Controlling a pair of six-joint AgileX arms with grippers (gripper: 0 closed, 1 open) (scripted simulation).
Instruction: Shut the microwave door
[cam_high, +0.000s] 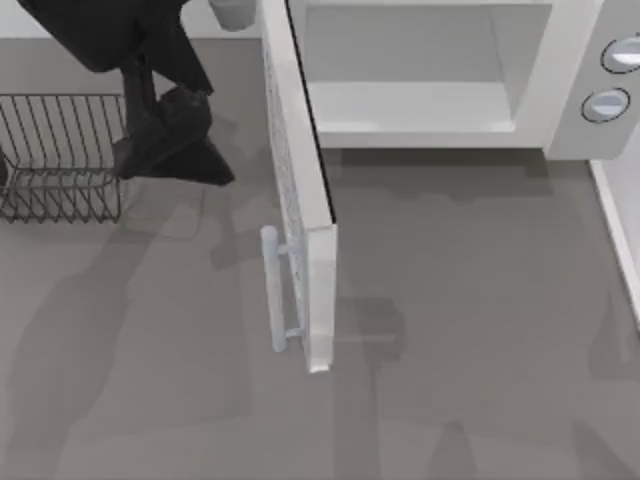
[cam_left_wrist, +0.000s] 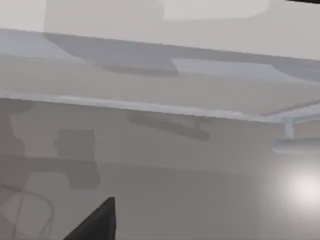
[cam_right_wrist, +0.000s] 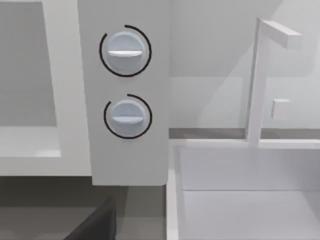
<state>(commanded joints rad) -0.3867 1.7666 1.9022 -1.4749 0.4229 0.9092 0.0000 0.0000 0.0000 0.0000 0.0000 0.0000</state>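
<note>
Currently, top view: microwave door (cam_high: 300, 200) stands wide open, edge-on, swung out from the microwave body (cam_high: 560, 100) over the grey bench (cam_high: 480, 330), its bar handle (cam_high: 272, 290) facing left. Left gripper (cam_high: 170, 150) hangs well left of the door beside a wire rack (cam_high: 60, 150); finger state cannot be told. Open bench lies between them.

Left wrist view: door face (cam_left_wrist: 150, 135) close ahead, handle (cam_left_wrist: 297, 145) at its far edge.

Right wrist view: two knobs (cam_right_wrist: 125, 50), sink basin (cam_right_wrist: 250, 190), faucet (cam_right_wrist: 260, 75).

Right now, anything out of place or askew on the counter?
Only the microwave door: it stands wide open, swung out square to the microwave body, handle facing the left side, cavity exposed. Nothing spilled or damaged. The left gripper hovers left of the door, beside the wire rack.
</note>
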